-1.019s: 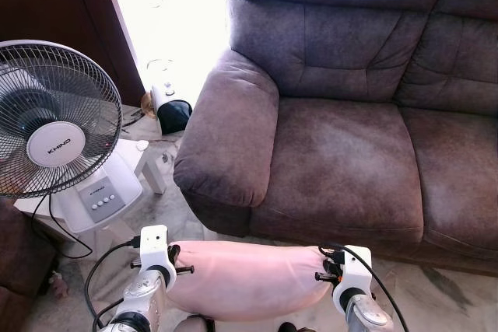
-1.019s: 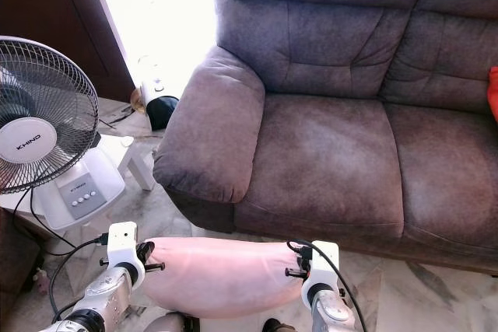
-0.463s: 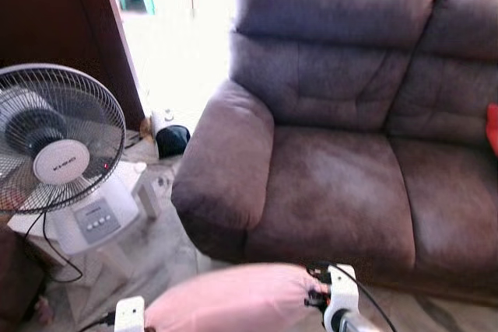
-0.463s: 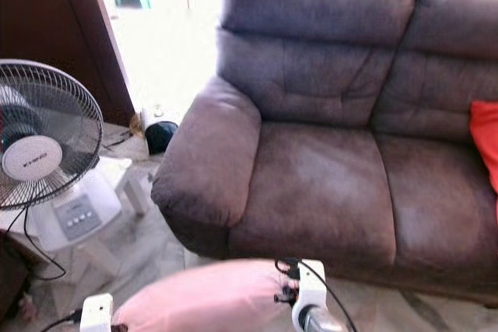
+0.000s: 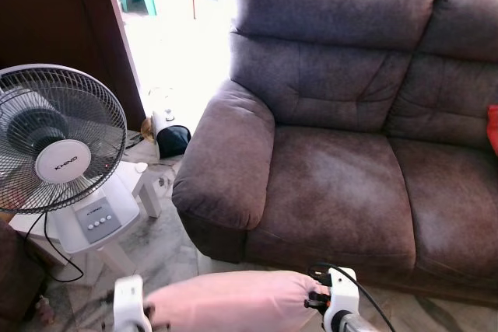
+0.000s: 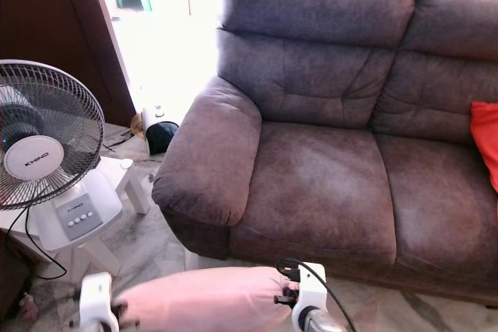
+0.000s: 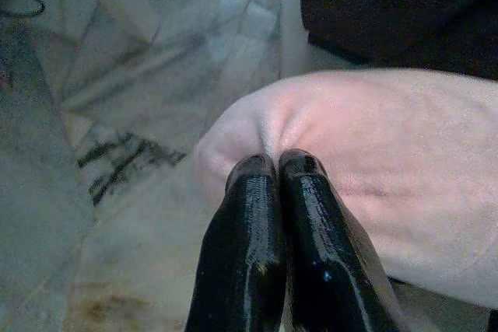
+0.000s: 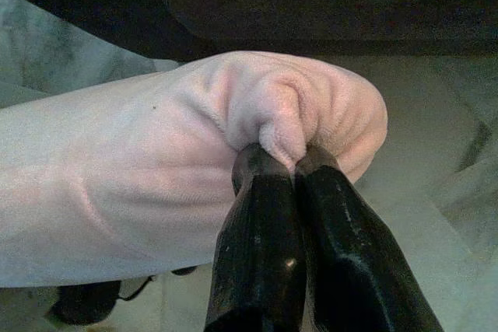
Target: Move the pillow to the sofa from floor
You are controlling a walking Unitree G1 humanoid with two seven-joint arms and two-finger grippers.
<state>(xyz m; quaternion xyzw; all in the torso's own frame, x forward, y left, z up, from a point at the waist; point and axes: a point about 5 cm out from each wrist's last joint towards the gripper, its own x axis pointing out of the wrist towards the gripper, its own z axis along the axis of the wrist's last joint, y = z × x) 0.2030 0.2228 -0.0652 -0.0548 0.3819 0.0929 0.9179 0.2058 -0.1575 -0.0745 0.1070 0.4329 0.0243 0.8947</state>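
A long pink pillow [image 5: 226,302] hangs between my two arms, low in the eye views, just in front of the brown sofa [image 5: 342,184]. My left gripper [image 7: 274,164] is shut on a pinch of fabric at the pillow's [image 7: 389,161] left end. At the other end my right gripper [image 8: 285,155] is shut on a bunched fold of the pillow [image 8: 156,169]. The sofa's seat cushion [image 6: 319,192] lies straight ahead, above the pillow.
A white standing fan [image 5: 58,153] on a small white table [image 5: 144,180] is at my left. The sofa's wide armrest [image 5: 229,161] is ahead to the left. A red cushion [image 6: 486,145] lies at the sofa's right. Marble floor [image 5: 156,246] runs below.
The camera has tilted up and drawn back, so more sofa back shows. The pillow sits lower in the picture, still held at both ends.
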